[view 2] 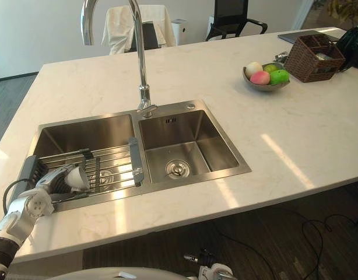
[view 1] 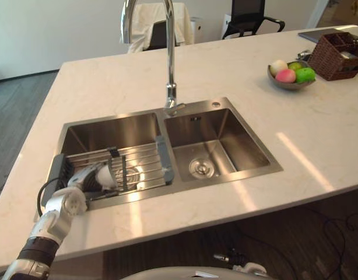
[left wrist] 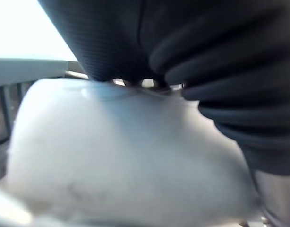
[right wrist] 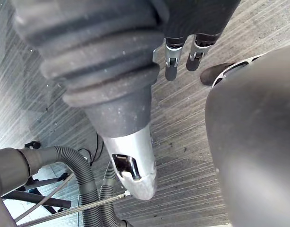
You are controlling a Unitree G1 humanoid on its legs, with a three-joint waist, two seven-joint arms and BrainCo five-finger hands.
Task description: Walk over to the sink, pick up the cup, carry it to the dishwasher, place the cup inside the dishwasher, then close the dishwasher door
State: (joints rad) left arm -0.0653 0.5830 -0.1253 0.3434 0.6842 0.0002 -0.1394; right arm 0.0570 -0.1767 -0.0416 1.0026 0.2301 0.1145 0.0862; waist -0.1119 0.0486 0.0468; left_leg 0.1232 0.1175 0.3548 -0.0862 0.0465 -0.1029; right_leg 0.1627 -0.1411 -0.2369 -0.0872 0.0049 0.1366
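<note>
The white cup [left wrist: 126,161] is in the left basin of the stainless double sink [view 1: 240,140], on the wire drying rack [view 1: 141,163] that spans that basin between dark end bars. In the left wrist view its pale rounded side sits right against the hand's dark ribbed cover.

The right basin holds a round drain [view 1: 201,168]. A tall chrome gooseneck faucet [view 1: 169,58] rises from the back rim between the two basins. The sink is set into a pale, faintly veined stone countertop [view 1: 109,87] that forms a broad island. Far to the right on it stand a grey bowl of fruit [view 1: 291,74] and, just beyond, a dark wicker basket [view 1: 341,55]. Behind the island are a chair draped in cream cloth [view 1: 158,23] and a black office chair [view 1: 249,14], before a white wall. The floor [right wrist: 183,142] is grey, striped planking.

The left hand [left wrist: 206,56] reaches from the near left corner of the counter, over the sink's front rim, down onto the rack at the cup. Whether its fingers have closed on the cup cannot be told. The right hand [right wrist: 112,94] hangs low over the floor, fingers [right wrist: 171,64] loosely straight, thumb apart, holding nothing.
</note>
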